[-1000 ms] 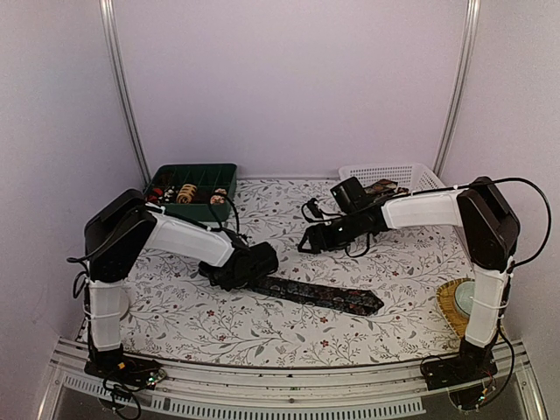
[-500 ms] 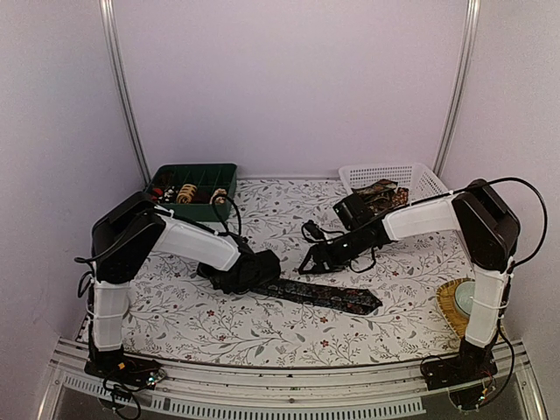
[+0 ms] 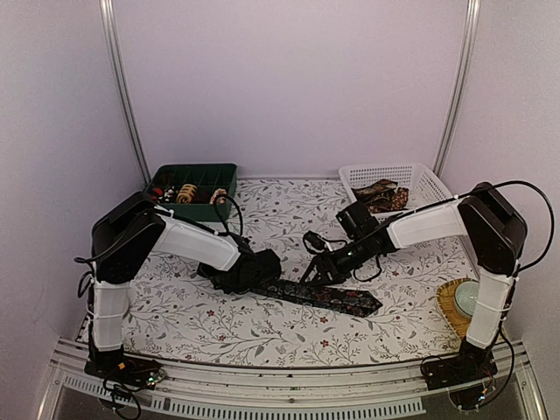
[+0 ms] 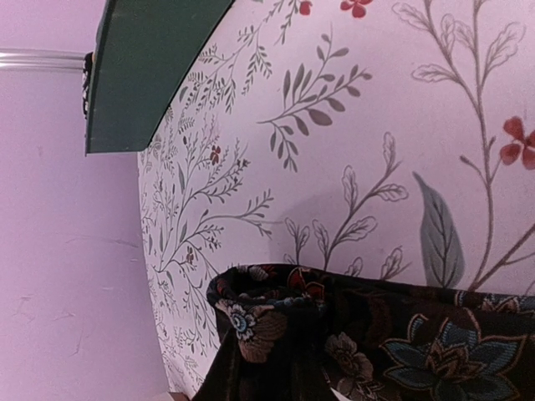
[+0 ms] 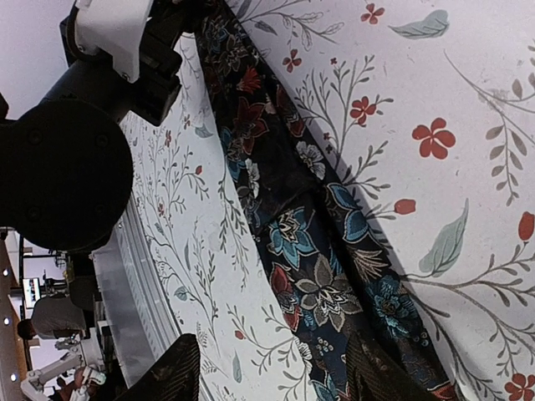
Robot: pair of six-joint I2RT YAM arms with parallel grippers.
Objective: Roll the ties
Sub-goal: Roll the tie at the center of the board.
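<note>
- Lilac walls close in a counter (image 3: 262, 337) spread with flowered cloth; a green compartment tray (image 3: 194, 168) sits far left, a white mesh basket (image 3: 394, 167) far right.
- A dark floral tie (image 3: 328, 296) lies stretched along the near middle, wide point to the right.
- The left tool (image 3: 248, 269) looks clamped on its narrow end, probably to start the coil.
- The right tool (image 5: 276, 355) straddles the tie with fingers apart, likely to steady the cloth while it is rolled.

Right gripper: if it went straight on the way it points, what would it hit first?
Probably the long dark floral fabric necktie, lying directly ahead of the right gripper, between its open jaws; distance unclear.
</note>
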